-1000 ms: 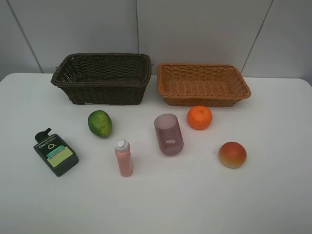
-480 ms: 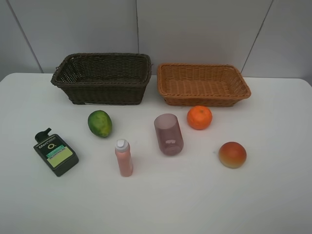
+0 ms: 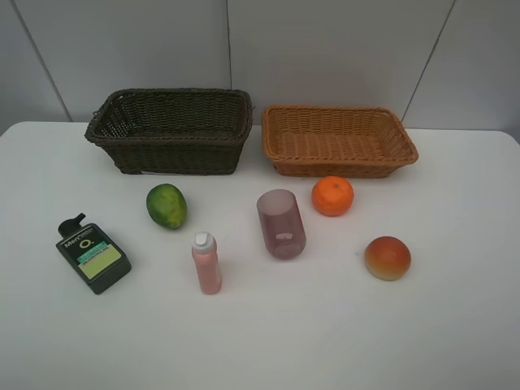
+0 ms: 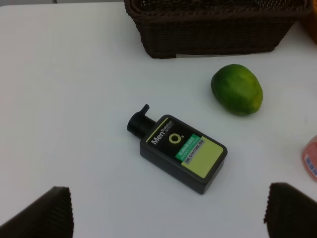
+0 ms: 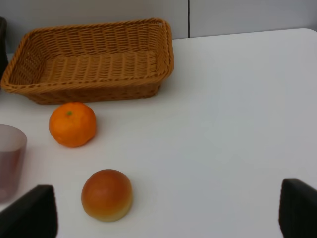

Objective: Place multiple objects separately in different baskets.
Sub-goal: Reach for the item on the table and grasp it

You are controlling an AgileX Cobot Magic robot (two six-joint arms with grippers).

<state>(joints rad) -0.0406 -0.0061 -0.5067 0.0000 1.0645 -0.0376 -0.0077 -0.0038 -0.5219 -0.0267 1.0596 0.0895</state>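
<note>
Nothing is moving since a second ago. Left gripper (image 4: 171,215) and right gripper (image 5: 163,210) are hanging with fingers wide apart, holding nothing. On the white table (image 3: 455,325), the pink bottle (image 3: 206,262), black green-labelled bottle (image 3: 93,256) and red-orange fruit (image 3: 387,257) are sitting nearest, then the purple cup (image 3: 281,223), green fruit (image 3: 166,205) and orange (image 3: 332,196). Farthest back, the dark brown basket (image 3: 171,150) and orange-tan basket (image 3: 337,166) are sitting side by side.

Two baskets (image 3: 175,154) side by side behind cup (image 3: 281,224)
</note>
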